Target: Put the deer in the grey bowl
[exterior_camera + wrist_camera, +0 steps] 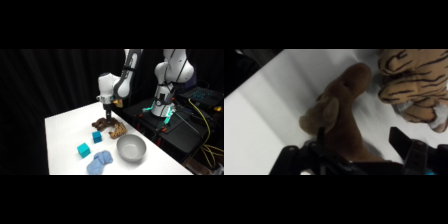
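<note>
The gripper (105, 116) stands low over the white table (65, 130), its two fingers spread apart on either side of the deer (341, 107), not clenched. The deer lies on the table between them, just beside a striped tiger plush (416, 82). The grey bowl (131, 148) sits apart, nearer the camera, with two teal cubes (90, 143) and a blue cloth (100, 161) nearby.
</note>
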### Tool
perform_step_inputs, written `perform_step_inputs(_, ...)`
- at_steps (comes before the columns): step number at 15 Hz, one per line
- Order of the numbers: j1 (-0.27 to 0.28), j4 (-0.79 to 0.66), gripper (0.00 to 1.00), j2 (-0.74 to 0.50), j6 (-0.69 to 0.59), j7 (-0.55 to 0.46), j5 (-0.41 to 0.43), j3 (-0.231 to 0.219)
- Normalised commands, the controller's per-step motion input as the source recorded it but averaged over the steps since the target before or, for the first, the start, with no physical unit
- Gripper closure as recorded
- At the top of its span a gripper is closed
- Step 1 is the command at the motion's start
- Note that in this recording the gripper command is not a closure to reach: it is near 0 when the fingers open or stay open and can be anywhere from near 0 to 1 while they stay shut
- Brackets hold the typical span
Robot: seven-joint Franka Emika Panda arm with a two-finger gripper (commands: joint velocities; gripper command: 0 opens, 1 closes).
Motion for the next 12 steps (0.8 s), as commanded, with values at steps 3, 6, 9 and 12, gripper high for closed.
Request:
perform_step_inputs(3, -0.042, -0.02, 0.75, 0.13, 0.2, 0.01, 0.177, 0.076)
perform_step_inputs(6, -0.075, -0.01, 1.0, 0.02, 0.15, -0.06, 0.156, 0.1)
perform_step_inputs(9, -0.027, -0.01, 1.0, -0.09, 0.07, -0.02, 0.04, 0.014)
perform_step_inputs(12, 0.034, -0.04, 0.48, -0.25, -0.08, 0.04, -0.091, -0.088)
